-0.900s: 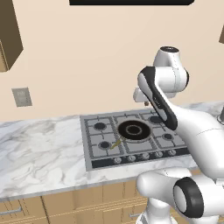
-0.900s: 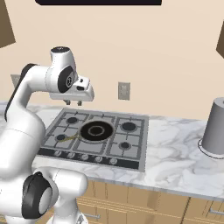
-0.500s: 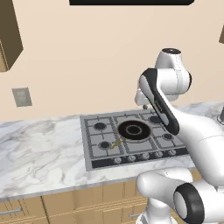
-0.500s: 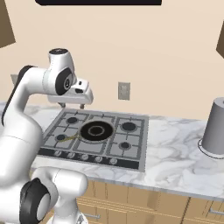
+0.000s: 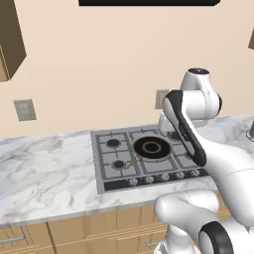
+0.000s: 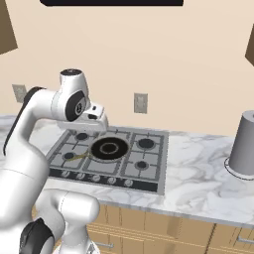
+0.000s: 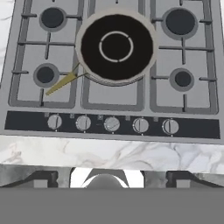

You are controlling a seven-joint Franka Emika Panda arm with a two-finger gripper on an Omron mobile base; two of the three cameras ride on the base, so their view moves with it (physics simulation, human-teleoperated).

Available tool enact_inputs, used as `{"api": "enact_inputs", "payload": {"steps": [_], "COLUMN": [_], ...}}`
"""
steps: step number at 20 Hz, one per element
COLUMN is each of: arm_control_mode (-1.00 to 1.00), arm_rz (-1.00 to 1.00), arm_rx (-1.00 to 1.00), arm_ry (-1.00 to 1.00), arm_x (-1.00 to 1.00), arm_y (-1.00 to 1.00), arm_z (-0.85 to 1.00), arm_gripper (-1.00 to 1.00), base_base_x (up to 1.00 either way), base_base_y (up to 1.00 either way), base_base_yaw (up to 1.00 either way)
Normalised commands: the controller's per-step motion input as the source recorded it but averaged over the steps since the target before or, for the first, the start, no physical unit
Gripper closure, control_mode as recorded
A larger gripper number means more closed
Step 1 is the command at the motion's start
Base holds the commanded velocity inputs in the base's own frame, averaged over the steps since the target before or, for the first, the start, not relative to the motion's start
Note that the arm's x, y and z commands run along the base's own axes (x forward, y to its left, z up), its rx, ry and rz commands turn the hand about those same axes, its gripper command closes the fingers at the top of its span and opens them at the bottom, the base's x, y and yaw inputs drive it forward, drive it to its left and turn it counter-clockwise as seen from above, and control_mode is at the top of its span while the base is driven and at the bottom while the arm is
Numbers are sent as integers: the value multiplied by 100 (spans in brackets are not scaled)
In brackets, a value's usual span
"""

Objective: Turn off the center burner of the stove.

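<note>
Nearest in the hand view, the row of five small round knobs (image 7: 112, 124) on the flat grey steel stove (image 7: 17, 65) is untouched; the middle one sits skewed. Beyond lies the wide black frying pan on the center burner (image 7: 116, 47). The hand (image 6: 94, 130) hovers above; it is open. Everything remains.

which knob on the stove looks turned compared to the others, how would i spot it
Find the stove set in the marble counter, then the dark strip along its front edge with five round knobs. Take the middle knob, straight below the center burner: its marker line sits slanted, while its neighbours' lines stand upright.
</note>
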Motion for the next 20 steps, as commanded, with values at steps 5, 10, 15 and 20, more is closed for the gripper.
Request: {"api": "enact_inputs", "payload": {"steps": [5, 10, 15, 20], "arm_control_mode": [-100, -100, -100, -100], "arm_rz": [-10, -14, -15, -14], "arm_rx": [0, 0, 0, 0], "arm_ry": [2, 7, 8, 7], "arm_x": [0, 0, 0, 0], "arm_y": [-1, 0, 0, 0], "arm_z": [-28, -37, -50, -57], "arm_gripper": [-100, -100, -100, -100], "base_base_x": [0, 0, 0, 0], "base_base_y": [0, 0, 0, 0], "base_base_yaw": [0, 0, 0, 0]}}
